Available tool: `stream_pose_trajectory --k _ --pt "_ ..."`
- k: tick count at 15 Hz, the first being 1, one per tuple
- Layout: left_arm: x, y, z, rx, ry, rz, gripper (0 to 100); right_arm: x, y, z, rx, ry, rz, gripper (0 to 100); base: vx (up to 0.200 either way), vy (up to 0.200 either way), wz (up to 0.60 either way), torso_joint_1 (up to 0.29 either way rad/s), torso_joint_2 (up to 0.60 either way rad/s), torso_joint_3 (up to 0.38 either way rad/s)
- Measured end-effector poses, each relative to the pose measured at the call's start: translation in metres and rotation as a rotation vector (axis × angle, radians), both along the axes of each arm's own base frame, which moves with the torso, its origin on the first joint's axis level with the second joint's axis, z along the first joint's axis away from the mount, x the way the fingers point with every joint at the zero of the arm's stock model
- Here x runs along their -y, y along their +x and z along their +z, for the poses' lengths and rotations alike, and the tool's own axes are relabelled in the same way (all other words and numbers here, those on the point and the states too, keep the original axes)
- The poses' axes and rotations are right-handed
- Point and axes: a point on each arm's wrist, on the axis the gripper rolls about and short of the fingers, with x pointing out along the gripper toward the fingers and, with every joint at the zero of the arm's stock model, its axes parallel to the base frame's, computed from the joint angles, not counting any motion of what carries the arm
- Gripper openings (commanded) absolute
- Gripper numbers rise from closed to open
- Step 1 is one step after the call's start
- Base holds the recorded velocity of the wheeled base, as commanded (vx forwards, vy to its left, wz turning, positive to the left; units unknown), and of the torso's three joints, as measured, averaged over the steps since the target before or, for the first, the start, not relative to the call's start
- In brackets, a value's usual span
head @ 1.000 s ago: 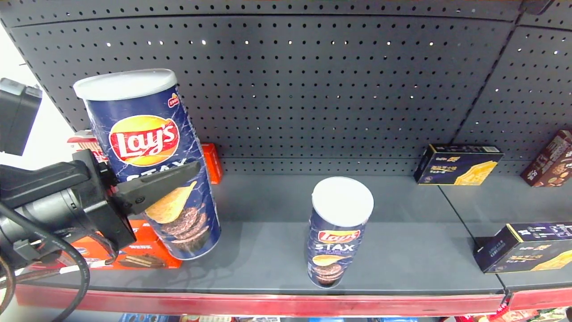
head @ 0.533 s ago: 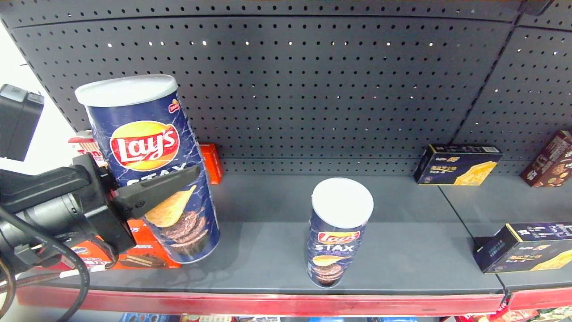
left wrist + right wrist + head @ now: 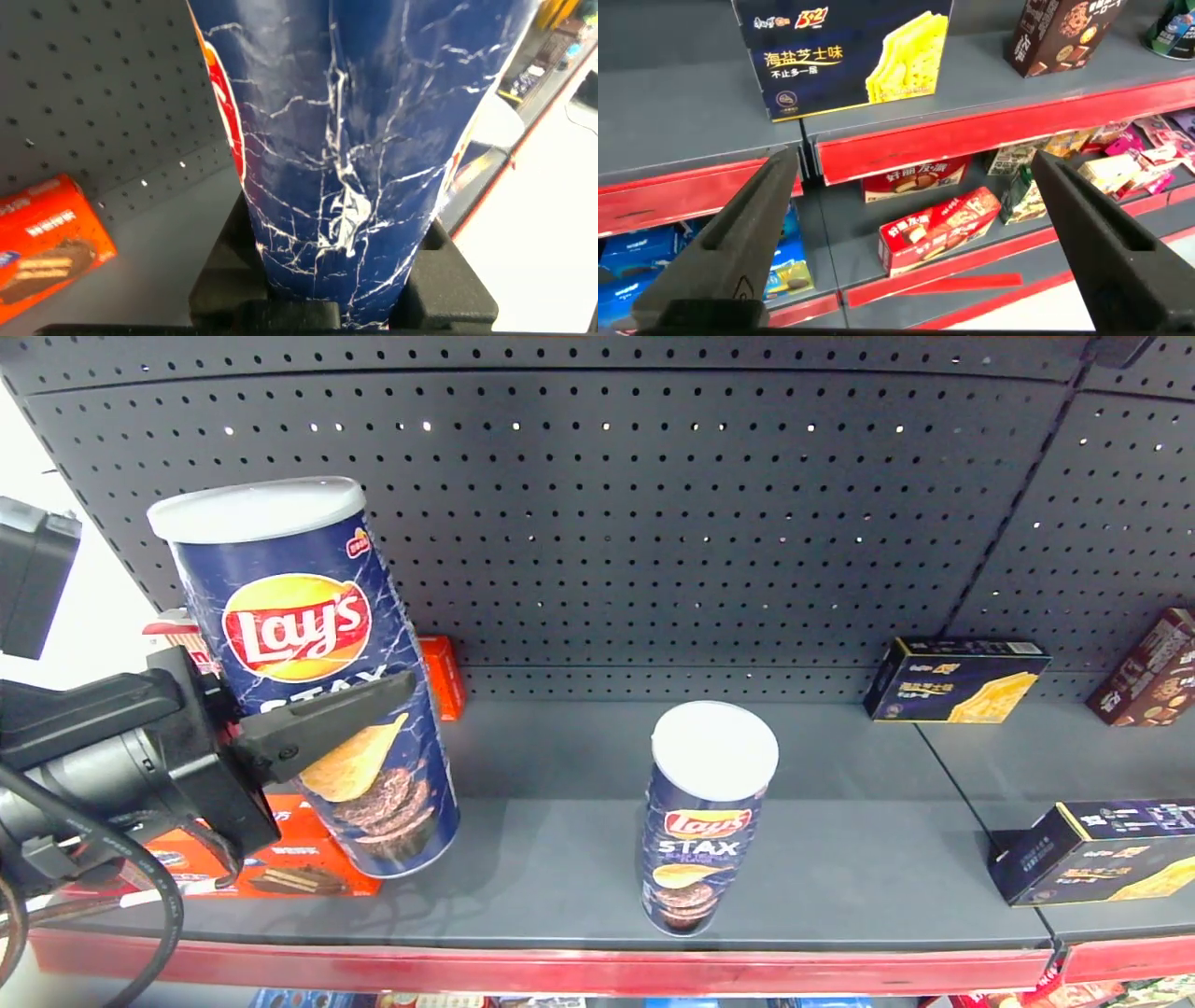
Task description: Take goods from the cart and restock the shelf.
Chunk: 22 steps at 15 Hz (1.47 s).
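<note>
A tall blue chip can point(image 3: 308, 681) with a white lid is held upright at the shelf's left end by my left gripper point(image 3: 336, 714), which is shut on its lower half. Its base is at or just above the grey shelf point(image 3: 560, 896); I cannot tell which. The left wrist view shows the side of the same can point(image 3: 355, 159). A second, matching can point(image 3: 705, 821) stands on the shelf's middle front. My right gripper point(image 3: 915, 233) is open and holds nothing, in front of the lower red shelf edges, below a dark blue box point(image 3: 845, 56).
Orange biscuit boxes point(image 3: 280, 868) lie behind the held can, with another point(image 3: 443, 677) at the pegboard. Dark blue boxes point(image 3: 952, 681) point(image 3: 1092, 854) and a brown box point(image 3: 1153, 672) sit on the right. Bare shelf lies between the two cans and beyond the standing one.
The held can dipped slightly half a second ago and has risen back a little, edging left. The standing can stayed in place.
</note>
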Motion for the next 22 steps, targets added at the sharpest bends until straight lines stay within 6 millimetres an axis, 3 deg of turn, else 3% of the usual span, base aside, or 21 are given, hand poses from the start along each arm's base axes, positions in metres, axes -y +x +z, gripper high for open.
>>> stream_pose_trajectory --k 13,17,22 --pt "0.017 0.020 -0.011 -0.045 0.044 -0.085 0 0.000 0.000 0.000 0.001 0.000 0.000 100 0.000 0.000 0.00 0.000 0.00 0.000" --pt "0.033 0.048 -0.005 -0.037 0.042 -0.098 0 0.000 0.000 0.000 0.001 0.000 0.000 100 0.000 0.000 0.00 0.000 0.00 0.000" --pt "0.075 0.094 0.011 -0.006 0.008 -0.042 0 0.000 0.000 0.000 0.000 0.000 0.000 100 0.000 0.000 0.00 0.000 0.00 0.000"
